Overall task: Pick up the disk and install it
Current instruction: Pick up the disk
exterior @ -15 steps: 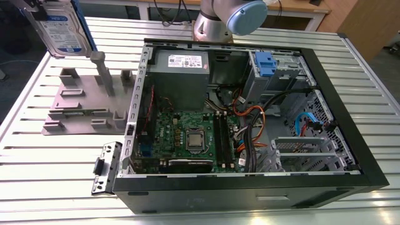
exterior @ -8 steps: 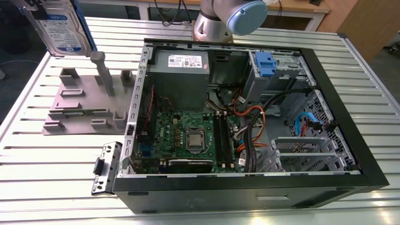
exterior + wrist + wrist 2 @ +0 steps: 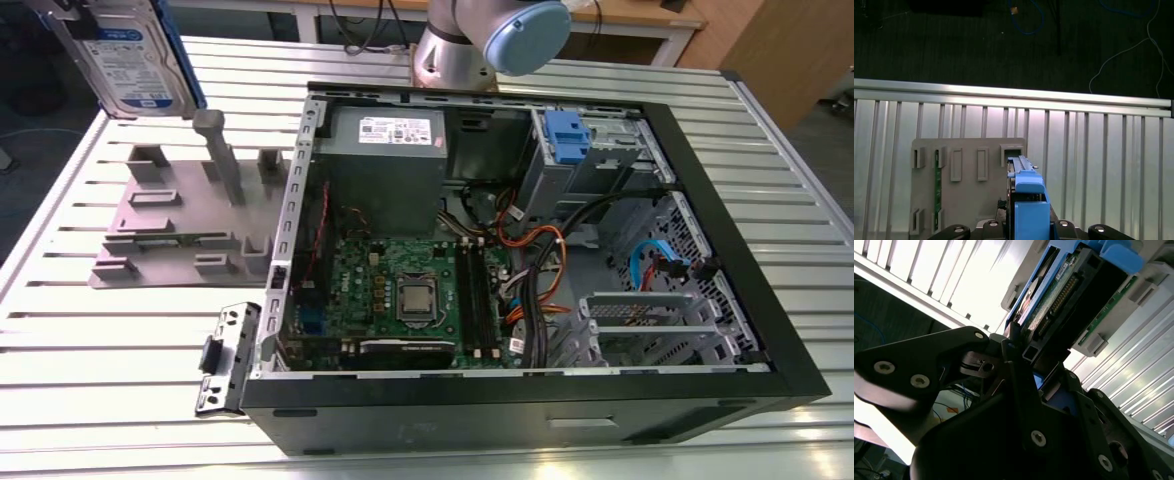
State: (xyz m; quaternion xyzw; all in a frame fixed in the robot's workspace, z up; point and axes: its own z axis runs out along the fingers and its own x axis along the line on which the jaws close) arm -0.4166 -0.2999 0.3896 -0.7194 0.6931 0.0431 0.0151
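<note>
Though partly hidden, disk (image 3: 131,60) seemingly within grip of tool (image 3: 1024,357).

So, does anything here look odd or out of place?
Only mildly. The disk hangs tilted in the air above the grey stand, clamped in the gripper. A metal bracket hangs open from the edge of the open computer case.

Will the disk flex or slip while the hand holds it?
Probably rigid: the disk looks like a metal slab. Likely dense for its size. The hand grips its smooth blue bracket, so slipping seems possible; the exposed circuit board suggests fragility.
</note>
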